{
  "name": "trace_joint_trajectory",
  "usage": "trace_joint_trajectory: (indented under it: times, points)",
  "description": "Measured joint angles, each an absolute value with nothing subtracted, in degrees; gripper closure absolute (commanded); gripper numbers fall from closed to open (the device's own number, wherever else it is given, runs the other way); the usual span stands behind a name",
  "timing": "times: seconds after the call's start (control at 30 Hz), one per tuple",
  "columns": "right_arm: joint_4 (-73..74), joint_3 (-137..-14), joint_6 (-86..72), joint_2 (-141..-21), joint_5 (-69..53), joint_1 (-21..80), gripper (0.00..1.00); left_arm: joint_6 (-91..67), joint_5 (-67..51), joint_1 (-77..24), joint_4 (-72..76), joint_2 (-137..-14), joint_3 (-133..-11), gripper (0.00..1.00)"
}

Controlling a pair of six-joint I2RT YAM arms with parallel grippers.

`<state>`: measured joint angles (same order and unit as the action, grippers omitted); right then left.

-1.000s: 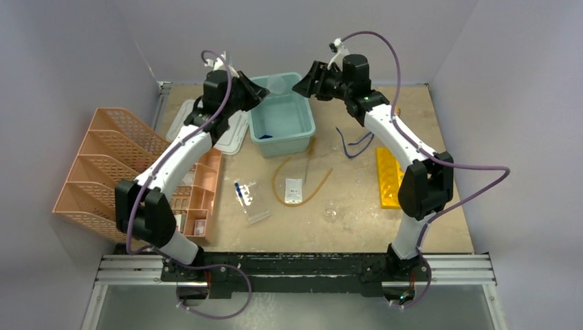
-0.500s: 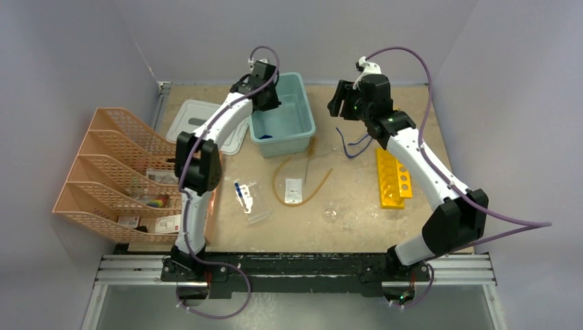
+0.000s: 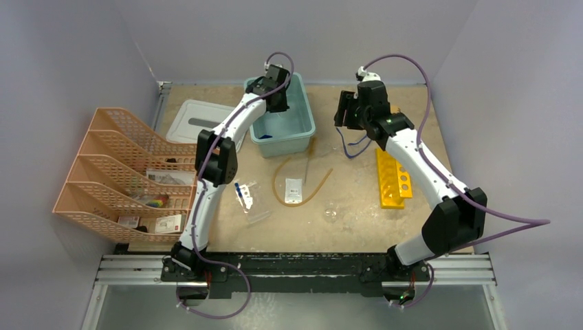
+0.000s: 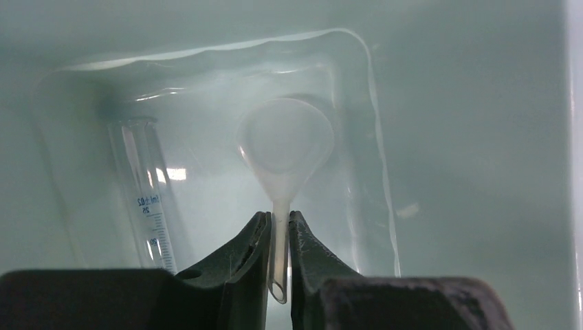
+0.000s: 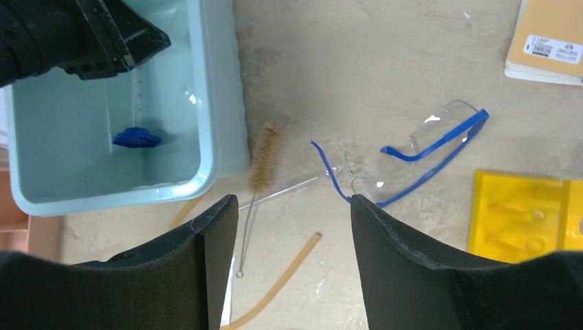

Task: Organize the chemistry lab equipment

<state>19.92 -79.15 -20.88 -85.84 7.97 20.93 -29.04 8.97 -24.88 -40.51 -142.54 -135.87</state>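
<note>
My left gripper (image 4: 278, 218) is shut on the stem of a clear plastic funnel (image 4: 285, 141), held low inside the teal bin (image 4: 481, 103). A clear graduated cylinder (image 4: 148, 199) lies in that bin, its blue base (image 5: 136, 138) showing in the right wrist view. My right gripper (image 5: 294, 203) hangs open and empty above the table, with the blue-framed safety glasses (image 5: 412, 155) just beyond its right finger. A bristle brush (image 5: 265, 161), a thin glass rod (image 5: 278, 192) and amber tubing (image 5: 275, 289) lie below it. In the top view, the left gripper (image 3: 278, 96) is over the bin and the right gripper (image 3: 346, 113) is right of it.
A white packet (image 3: 293, 190), blue-capped tubes (image 3: 242, 194) and a small glass dish (image 3: 331, 212) lie mid-table. A yellow rack (image 3: 392, 177) sits at the right, a brown notebook (image 5: 546, 51) beyond it. Peach trays (image 3: 110, 172) and the bin lid (image 3: 199, 120) stand at the left.
My left arm has stretched out and carried the funnel from the bin's left rim down into the bin. The right gripper drew away from the bin, rightward toward the glasses.
</note>
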Motion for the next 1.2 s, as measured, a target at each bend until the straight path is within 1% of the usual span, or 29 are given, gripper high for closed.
trace_joint_trajectory:
  times: [0.07, 0.17, 0.2, 0.3, 0.5, 0.53, 0.6, 0.73, 0.8, 0.93, 1.07, 1.2]
  points:
    - [20.82, -79.11, -20.86, -85.82, 8.38, 20.93, 0.37, -28.34, 8.80, -24.88, -39.83, -142.65, -135.87, 0.77]
    - [21.61, -79.02, -20.80, -85.71, 9.19, 20.93, 0.37, -27.83, 8.01, -24.88, -38.33, -142.65, -135.87, 0.63]
    - [22.00, -79.05, -20.75, -85.62, 9.50, 20.93, 0.37, -27.79, 7.66, -24.88, -37.71, -142.65, -135.87, 0.60]
    - [23.46, -79.05, -20.71, -85.12, 9.56, 20.93, 0.36, -27.83, 6.26, -24.88, -36.36, -142.65, -136.29, 0.55]
    - [25.82, -79.05, -18.98, -83.81, 8.40, 20.93, 0.31, -27.83, 4.93, -24.77, -33.41, -142.04, -136.84, 0.52]
    - [26.06, -79.02, -18.55, -83.42, 7.92, 20.93, 0.29, -27.83, 4.78, -24.77, -33.43, -141.75, -136.84, 0.51]
    - [27.11, -79.00, -17.43, -82.11, 6.20, 20.93, 0.17, -27.79, 4.62, -24.69, -33.52, -140.40, -136.42, 0.50]
    - [30.26, -78.98, -15.77, -79.02, 3.92, 22.00, 0.09, -27.31, 5.34, -24.53, -35.11, -135.66, -135.81, 0.47]
    - [32.47, -78.41, -15.33, -77.10, 3.77, 24.03, 0.06, -27.14, 6.59, -24.45, -35.66, -131.20, -134.30, 0.46]
    - [36.34, -73.87, -15.90, -72.84, 4.12, 30.79, 0.04, -26.83, 8.40, -24.38, -35.81, -121.58, -130.10, 0.45]
    - [40.56, -67.24, -19.05, -70.46, 3.81, 38.20, 0.04, -26.92, 9.98, -24.40, -36.36, -112.40, -124.60, 0.41]
    - [42.96, -61.73, -22.68, -71.05, 3.68, 43.27, 0.03, -27.00, 12.69, -24.38, -36.84, -103.77, -114.67, 0.38]
